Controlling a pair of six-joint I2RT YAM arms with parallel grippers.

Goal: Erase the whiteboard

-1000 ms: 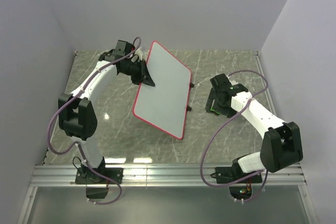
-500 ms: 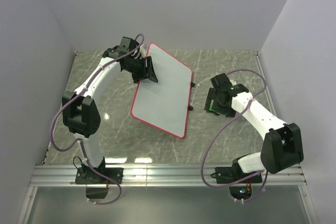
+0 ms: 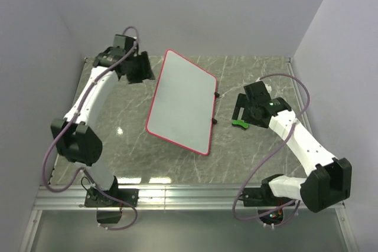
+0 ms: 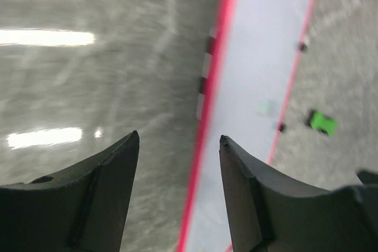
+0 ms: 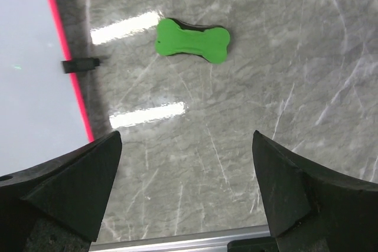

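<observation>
The whiteboard (image 3: 180, 107), white with a thin red rim, lies on the marble table in the middle of the top view, with small black clips (image 3: 214, 121) on its right edge. Its face looks blank apart from a faint smudge (image 4: 266, 107). My left gripper (image 3: 146, 75) hovers open off the board's far left corner, touching nothing; in the left wrist view the whiteboard (image 4: 260, 81) runs ahead of the left gripper (image 4: 179, 137). My right gripper (image 3: 241, 113) is open above the table, right of the board. A green bone-shaped eraser (image 5: 192, 41) lies loose ahead of the right gripper (image 5: 186, 137).
Grey walls close in the table at the back and both sides. An aluminium rail (image 3: 189, 193) runs along the near edge by the arm bases. The eraser (image 3: 239, 124) rests on bare marble between the board's clips and the right arm.
My left gripper opened, let go of the whiteboard's far left edge and drew back to the left. The board settled down onto the table. My right gripper shifted slightly, uncovering the green eraser.
</observation>
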